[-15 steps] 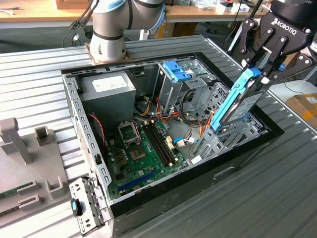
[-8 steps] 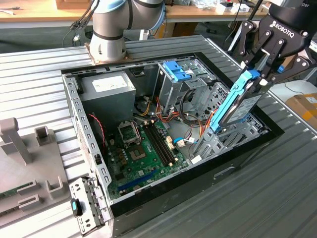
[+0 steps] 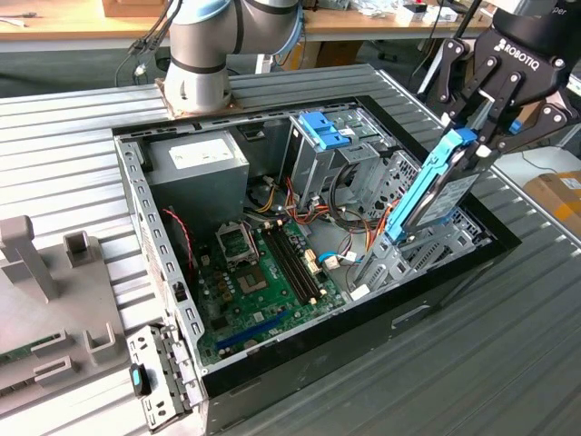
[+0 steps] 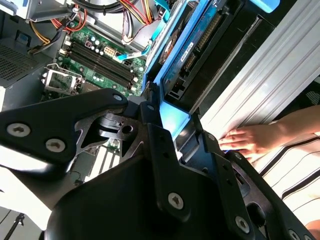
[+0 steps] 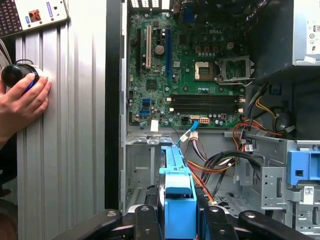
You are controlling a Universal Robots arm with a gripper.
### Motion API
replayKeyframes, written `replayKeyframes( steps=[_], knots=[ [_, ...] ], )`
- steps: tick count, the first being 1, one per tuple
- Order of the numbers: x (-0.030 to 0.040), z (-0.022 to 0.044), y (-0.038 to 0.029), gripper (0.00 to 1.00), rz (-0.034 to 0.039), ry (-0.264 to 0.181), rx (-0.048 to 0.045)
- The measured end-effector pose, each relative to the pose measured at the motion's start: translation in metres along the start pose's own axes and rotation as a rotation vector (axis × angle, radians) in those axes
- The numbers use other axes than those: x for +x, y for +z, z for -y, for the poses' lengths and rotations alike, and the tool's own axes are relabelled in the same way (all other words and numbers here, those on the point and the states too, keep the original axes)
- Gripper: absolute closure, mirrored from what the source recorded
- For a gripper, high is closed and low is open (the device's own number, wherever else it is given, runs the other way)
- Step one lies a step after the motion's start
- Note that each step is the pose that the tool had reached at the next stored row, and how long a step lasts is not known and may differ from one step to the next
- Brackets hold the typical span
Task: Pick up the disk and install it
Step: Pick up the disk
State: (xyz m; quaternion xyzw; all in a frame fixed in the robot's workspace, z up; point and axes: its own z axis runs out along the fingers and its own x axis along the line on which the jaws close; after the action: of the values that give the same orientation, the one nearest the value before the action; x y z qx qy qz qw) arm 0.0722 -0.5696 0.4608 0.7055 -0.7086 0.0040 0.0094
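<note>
Currently the gripper [image 3: 468,136] is closed on the upper end of the disk [image 3: 436,186], its 2 fingers [image 5: 150,220] pressing the blue carrier from either side. In both wrist views the carrier fills the narrow gap between them, so the jaws are only as far apart as the disk is thick.

The disk stands on edge and tilted, upper end leaning out over the case [image 3: 363,336] wall at the exterior view's right. Its lower end reaches down inside the case, among the metal bay parts beside that wall. We cannot tell whether the lower end touches the bay.

Deeper inside the case lies the motherboard [image 3: 263,272], flat on the case floor. A cage [image 3: 313,168] with a blue latch [image 3: 324,130] on top stands inside the case, well apart from the disk. Coloured cables [image 3: 363,227] run between the cage and the disk. The power supply [image 3: 198,163] sits in the case corner nearest the arm base [image 3: 200,64].

Outside the case, 1 hand [image 5: 22,102] rests on the ribbed table [image 5: 70,150], covering a black knob [image 5: 14,74]. In the second wrist view, a hand [image 4: 247,140] lies on the table just outside the case wall.
</note>
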Motion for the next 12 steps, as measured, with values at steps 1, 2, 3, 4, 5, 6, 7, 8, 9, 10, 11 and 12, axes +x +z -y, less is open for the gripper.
replayKeyframes(
  steps=[1, 2, 3, 4, 5, 6, 7, 8, 9, 10, 11, 12],
  knots=[
    [0.0001, 0.0000, 0.0000, 0.63, 0.0000, -0.001, 0.0031],
    [0.0013, -0.0001, 0.0003, 0.63, -0.0001, -0.004, 0.0093],
    [0.0024, -0.0001, 0.0006, 0.63, -0.0001, -0.006, 0.0126],
    [0.0036, -0.0002, 0.0009, 0.63, -0.0001, -0.008, 0.0152],
    [0.0039, -0.0003, 0.0010, 0.63, -0.0001, -0.010, 0.0158],
    [0.0040, -0.0004, 0.0010, 0.63, -0.0001, -0.012, 0.0162],
    [0.0047, -0.0005, 0.0015, 0.63, 0.0000, -0.017, 0.0190],
    [0.0060, -0.0008, 0.0022, 0.63, 0.0000, -0.024, 0.0238],
    [0.0070, -0.0013, 0.0030, 0.63, 0.0002, -0.028, 0.0263],
    [0.0074, -0.0017, 0.0033, 0.63, 0.0002, -0.030, 0.0274],
    [0.0075, -0.0017, 0.0032, 0.63, 0.0001, -0.031, 0.0275],
    [0.0075, -0.0017, 0.0032, 0.63, -0.0001, -0.031, 0.0275]
  ],
)
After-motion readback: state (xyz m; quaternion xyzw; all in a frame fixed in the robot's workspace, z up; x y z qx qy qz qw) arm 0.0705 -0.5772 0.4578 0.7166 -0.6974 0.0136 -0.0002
